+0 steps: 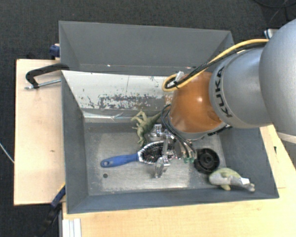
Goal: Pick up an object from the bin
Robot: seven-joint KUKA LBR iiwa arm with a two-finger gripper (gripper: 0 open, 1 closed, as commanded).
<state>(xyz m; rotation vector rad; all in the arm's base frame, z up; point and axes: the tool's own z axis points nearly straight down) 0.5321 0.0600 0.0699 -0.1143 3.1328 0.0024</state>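
Observation:
My gripper (160,167) is low in the middle of the bin, just under the orange wrist cover. It sits right at the round dark head of a blue-handled tool (119,160), whose handle lies flat on the floor and points left. The head is partly hidden by the gripper's metal parts, and I cannot tell whether they touch. A green toy dinosaur (142,124) stands just behind the gripper, against the back wall.
A black round disc-like thing (206,160) lies to the gripper's right. A pale green and white toy (230,178) rests in the front right corner. The arm and its orange cover hang over the bin's right half. Bare floor shows at the front left.

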